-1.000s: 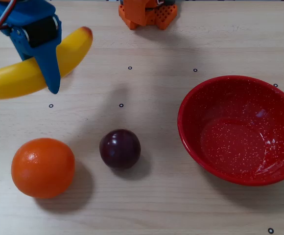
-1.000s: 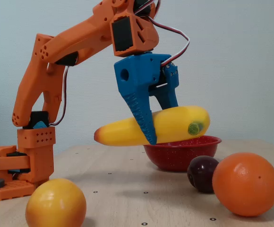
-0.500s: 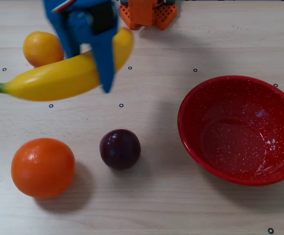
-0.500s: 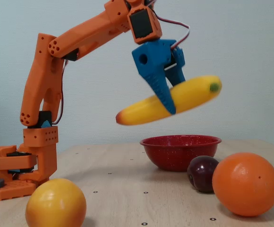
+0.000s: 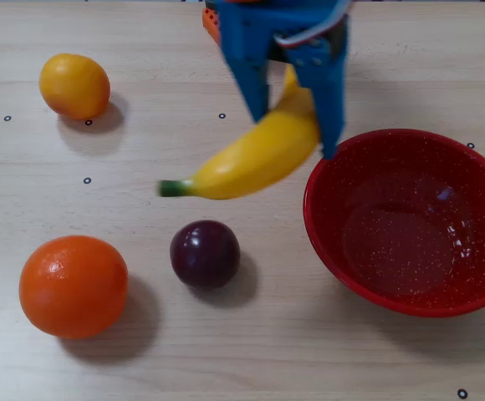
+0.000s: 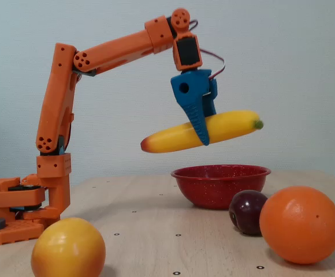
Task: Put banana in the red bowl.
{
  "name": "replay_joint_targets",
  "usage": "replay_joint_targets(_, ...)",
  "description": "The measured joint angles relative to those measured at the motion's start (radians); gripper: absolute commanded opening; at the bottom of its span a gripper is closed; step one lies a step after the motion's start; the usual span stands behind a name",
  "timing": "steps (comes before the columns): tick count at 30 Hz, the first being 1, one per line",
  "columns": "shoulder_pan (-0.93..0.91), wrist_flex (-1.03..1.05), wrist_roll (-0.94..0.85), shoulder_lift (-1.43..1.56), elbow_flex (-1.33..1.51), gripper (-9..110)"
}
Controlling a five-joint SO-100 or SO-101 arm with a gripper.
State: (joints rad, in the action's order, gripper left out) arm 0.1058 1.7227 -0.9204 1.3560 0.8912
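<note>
The yellow banana (image 5: 255, 155) (image 6: 225, 126) hangs in the air, gripped around its middle by my blue gripper (image 5: 296, 132) (image 6: 204, 138), which is shut on it. Its green stem points left in the overhead view and right in the fixed view. The red bowl (image 5: 477, 167) (image 6: 220, 184) rests on the table; in the overhead view the banana hovers just left of its rim. In the fixed view the banana is well above the bowl.
A large orange (image 5: 74, 286) (image 6: 300, 224) and a dark plum (image 5: 205, 254) (image 6: 247, 212) lie on the wooden table in front of the bowl. A yellow-orange lemon-like fruit (image 5: 74, 85) (image 6: 68, 249) sits apart. The orange arm base (image 6: 17, 208) stands at the table's far edge.
The arm has swung toward the bowl, carrying the banana from the overhead view's left side to beside the bowl's rim, and lifted it higher. The lemon-like fruit is now uncovered.
</note>
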Motion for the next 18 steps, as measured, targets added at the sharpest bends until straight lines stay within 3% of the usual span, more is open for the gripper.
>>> replay_joint_targets(18, 0.212, -0.100, 0.037, 0.000, 0.008, 0)
